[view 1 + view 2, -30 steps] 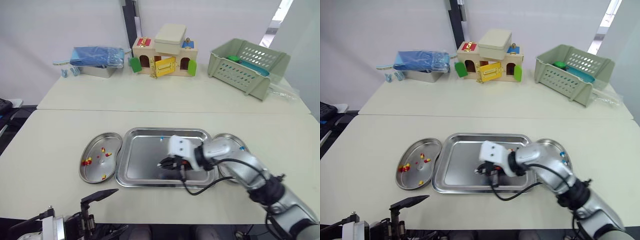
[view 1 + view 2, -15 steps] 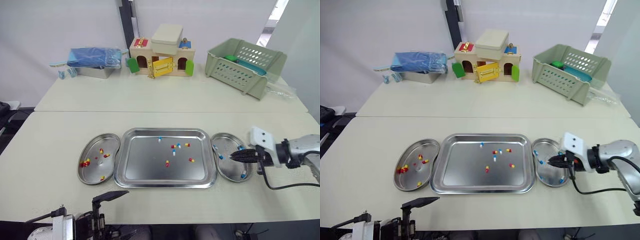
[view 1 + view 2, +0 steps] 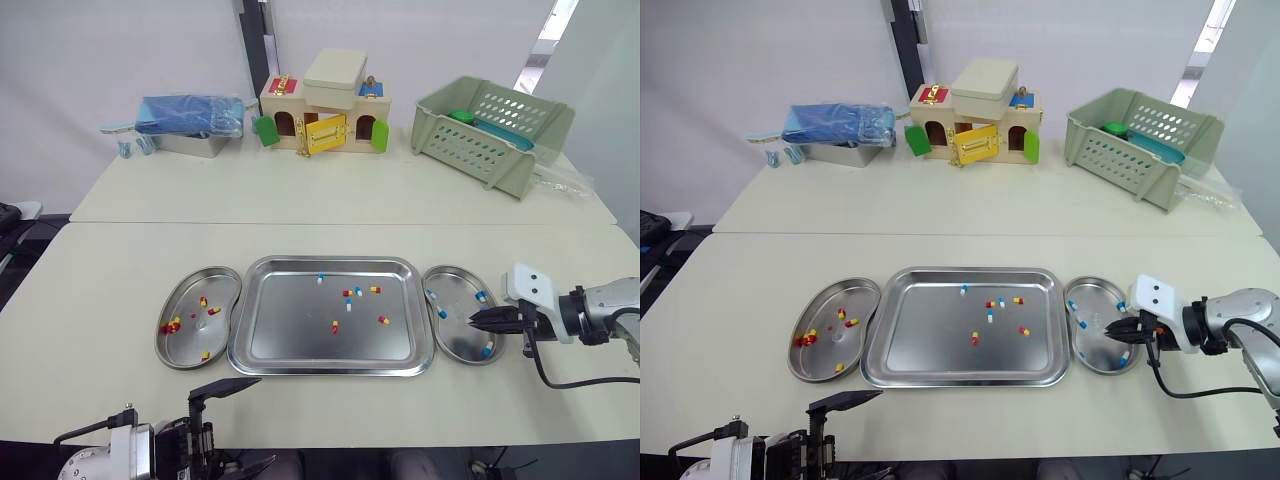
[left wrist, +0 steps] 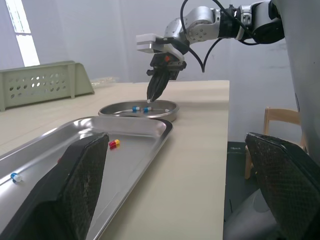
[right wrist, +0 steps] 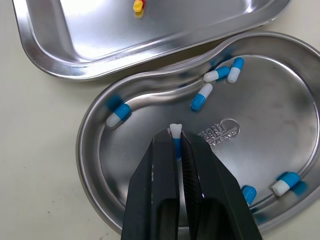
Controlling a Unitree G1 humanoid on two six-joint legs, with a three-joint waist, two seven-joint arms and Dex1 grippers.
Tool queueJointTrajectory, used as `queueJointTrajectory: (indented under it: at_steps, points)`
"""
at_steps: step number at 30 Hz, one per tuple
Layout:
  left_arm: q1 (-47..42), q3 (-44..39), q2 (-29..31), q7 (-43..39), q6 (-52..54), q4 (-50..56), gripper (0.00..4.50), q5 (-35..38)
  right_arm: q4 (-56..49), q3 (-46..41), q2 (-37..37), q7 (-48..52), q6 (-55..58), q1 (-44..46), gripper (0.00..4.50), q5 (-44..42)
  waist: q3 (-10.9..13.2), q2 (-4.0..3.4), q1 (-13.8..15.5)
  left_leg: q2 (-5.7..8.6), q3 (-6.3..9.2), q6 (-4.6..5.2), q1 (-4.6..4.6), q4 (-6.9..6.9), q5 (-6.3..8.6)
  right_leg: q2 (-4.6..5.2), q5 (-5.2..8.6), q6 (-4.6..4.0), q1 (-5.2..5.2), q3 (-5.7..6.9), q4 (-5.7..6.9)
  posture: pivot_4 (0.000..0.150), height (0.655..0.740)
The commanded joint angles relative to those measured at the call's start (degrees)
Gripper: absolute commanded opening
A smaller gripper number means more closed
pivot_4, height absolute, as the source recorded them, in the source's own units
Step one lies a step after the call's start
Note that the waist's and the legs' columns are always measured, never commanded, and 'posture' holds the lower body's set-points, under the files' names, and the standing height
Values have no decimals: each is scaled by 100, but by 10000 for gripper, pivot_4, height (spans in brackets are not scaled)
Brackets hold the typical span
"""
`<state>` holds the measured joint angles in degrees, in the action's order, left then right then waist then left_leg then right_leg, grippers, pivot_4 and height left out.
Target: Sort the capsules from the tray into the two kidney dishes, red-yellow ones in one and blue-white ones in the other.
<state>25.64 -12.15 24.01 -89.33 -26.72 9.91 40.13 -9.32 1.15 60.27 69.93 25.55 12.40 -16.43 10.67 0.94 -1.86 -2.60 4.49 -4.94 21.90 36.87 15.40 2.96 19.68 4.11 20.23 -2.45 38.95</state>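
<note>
The steel tray (image 3: pixel 330 263) lies mid-table with several loose capsules, among them a red-yellow one (image 3: pixel 334 327) and a blue-white one (image 3: pixel 320 277). On its left, a kidney dish (image 3: pixel 186 352) holds several red-yellow capsules. To its right, the other kidney dish (image 3: pixel 457 303) holds several blue-white ones (image 5: pixel 201 96). Just above this right dish is my right gripper (image 3: pixel 475 319), shut on a blue-white capsule (image 5: pixel 174 134) that sticks out past the fingertips. At the table's near edge, in front of the left dish, my left gripper (image 4: pixel 177 145) stands open and holds nothing.
On the far table stand a toy house (image 3: pixel 325 105), a green slatted basket (image 3: pixel 490 130) at the right and a metal box with a blue bag (image 3: pixel 190 120) at the left. A seam between the two tables runs behind the tray.
My right gripper has gone from the middle of the tray to the right kidney dish, carrying the capsule. The left gripper has moved slightly to the right. The camera has shifted a little.
</note>
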Motion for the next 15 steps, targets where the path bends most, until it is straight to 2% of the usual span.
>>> queueJointTrajectory:
  at_steps: [1,5,7,15]
  points:
    - [53,-38,32,56,-113,24,45000,23,-3,-107,116,82,-110,64,98,28,0,0,0,0,0,0,0,0,0,0,0,0,0,0,0,1500,7400]
    - [105,-27,5,45,-179,4,45000,15,44,-111,137,136,-125,86,98,19,0,0,0,0,0,0,0,0,0,0,0,0,0,0,0,1500,7400]
    - [114,-18,5,57,-208,-5,45000,14,70,-112,136,157,-131,103,6181,25,0,0,0,0,0,0,0,0,0,0,0,0,0,0,0,1500,7400]
    - [156,-38,19,11,-291,-96,45000,65,87,-141,117,185,-123,123,25701,-20,0,0,1,0,0,0,0,0,0,0,0,0,0,0,0,1500,7400]
